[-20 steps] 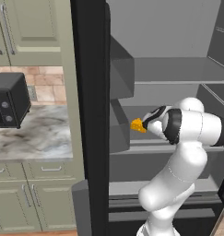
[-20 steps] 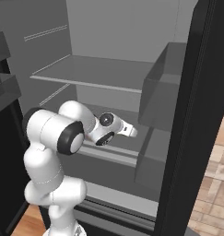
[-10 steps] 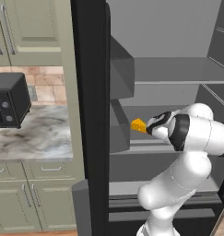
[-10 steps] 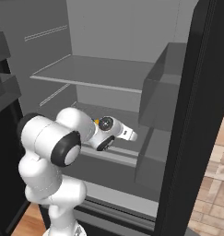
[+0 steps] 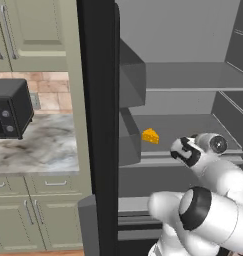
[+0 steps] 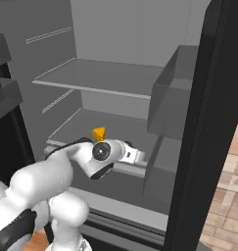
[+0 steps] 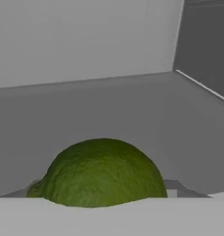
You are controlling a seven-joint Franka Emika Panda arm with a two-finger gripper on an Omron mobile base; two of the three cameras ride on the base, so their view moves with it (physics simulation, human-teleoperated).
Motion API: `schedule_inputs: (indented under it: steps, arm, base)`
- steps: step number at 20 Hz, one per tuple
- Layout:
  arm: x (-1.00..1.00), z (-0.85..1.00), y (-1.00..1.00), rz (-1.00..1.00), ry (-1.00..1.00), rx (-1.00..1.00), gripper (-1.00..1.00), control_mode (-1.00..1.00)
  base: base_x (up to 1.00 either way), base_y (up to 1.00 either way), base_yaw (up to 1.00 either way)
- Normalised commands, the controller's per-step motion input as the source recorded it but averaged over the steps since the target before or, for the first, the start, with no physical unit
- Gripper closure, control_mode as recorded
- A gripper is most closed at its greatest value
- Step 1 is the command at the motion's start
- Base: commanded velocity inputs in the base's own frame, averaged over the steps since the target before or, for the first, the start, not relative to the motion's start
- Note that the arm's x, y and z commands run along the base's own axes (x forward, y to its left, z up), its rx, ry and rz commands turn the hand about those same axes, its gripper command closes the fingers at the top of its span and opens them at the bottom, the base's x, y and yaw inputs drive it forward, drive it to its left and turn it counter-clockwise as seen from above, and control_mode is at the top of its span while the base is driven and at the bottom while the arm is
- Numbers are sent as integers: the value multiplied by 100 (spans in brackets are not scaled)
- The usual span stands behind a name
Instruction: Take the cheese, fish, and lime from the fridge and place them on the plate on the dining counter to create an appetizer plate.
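Inside the fridge [image 6: 115, 44], unlabelled lime [image 7: 102, 174] before end effector [image 5: 177, 148], gripped.

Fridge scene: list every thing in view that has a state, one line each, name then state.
fridge: door open, grey shelves exposed.
cheese: lying on the lower shelf, not held.
lime: right in front of the hand camera, held in the gripper, off the grey shelf.
gripper: reached into the fridge at lower-shelf height.

Home kitchen: open fridge [image 5: 193, 75], microwave [image 5: 10, 107], marble counter [image 5: 43, 147], cabinets [image 5: 38, 35].
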Motion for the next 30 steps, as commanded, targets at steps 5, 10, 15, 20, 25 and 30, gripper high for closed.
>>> schedule_inputs:
  steps: [5,10,15,20,25,30]
  arm:
    - [-90,100,7,7,30,0,100,-100]
    - [-100,83,36,12,49,3,100,-100]
    - [-99,84,50,16,33,7,100,-100]
    - [-100,73,57,13,14,11,100,-100]
    - [-97,18,31,8,-19,3,100,-100]
    - [-59,13,2,7,-30,0,100,-100]
  base:
    - [0,0,0]
    - [0,0,0]
    - [0,0,0]
    - [0,0,0]
    - [0,0,0]
    - [0,0,0]
